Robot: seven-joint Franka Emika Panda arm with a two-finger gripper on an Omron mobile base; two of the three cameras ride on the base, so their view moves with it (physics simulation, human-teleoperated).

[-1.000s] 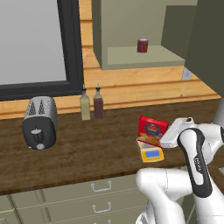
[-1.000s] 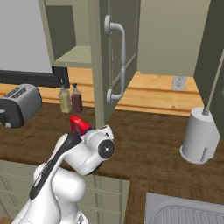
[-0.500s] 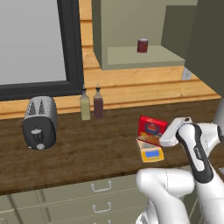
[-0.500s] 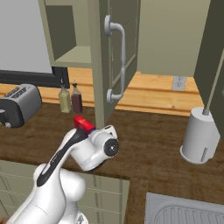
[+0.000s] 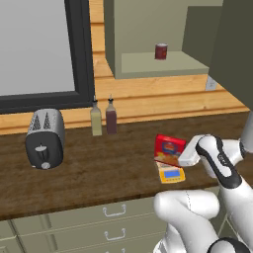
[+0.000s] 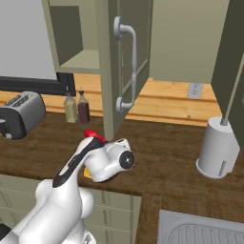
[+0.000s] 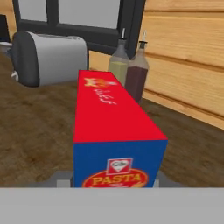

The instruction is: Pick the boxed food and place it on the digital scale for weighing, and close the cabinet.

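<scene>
Change: since a second ago the hand has shifted slightly left in the left base view and the arm's elbow now shows at the lower right; scale and cabinet door lie as they did.
Gripper: gripper (image 5: pixel 184 157) at the end of the white arm, right beside the box's right edge; its fingers are hidden, so how far it is open cannot be told, but it has hold of the box.
Box: boxed food (image 5: pixel 169 149), a flat red carton with sharp edges, held tilted in the gripper over the scale with its top leaning toward the wall; close up in the hand view (image 7: pixel 111 131) it shows a smooth red face, a blue end panel and a yellow "PASTA" label.
Scale: digital scale (image 5: pixel 171 175), small, flat, yellow-orange with a blue display, poking out from under the box's near edge.
Counter: counter (image 5: pixel 99 168), dark brown wood with a visible grain.
Bottles: two bottles (image 5: pixel 103 117), slim, narrow-necked, one pale, one dark, side by side against the plank wall, well behind the box.
Toaster: toaster (image 5: pixel 45 138), rounded grey metal, far left on the counter.
Cabinet: cabinet (image 6: pixel 115 66), olive-grey, its panelled door standing open with a long curved metal handle (image 6: pixel 129 71); a small dark red can (image 5: pixel 161 51) sits on its shelf.
Jug: pale grey cylinder (image 6: pixel 218 147) on the counter to the right.
</scene>
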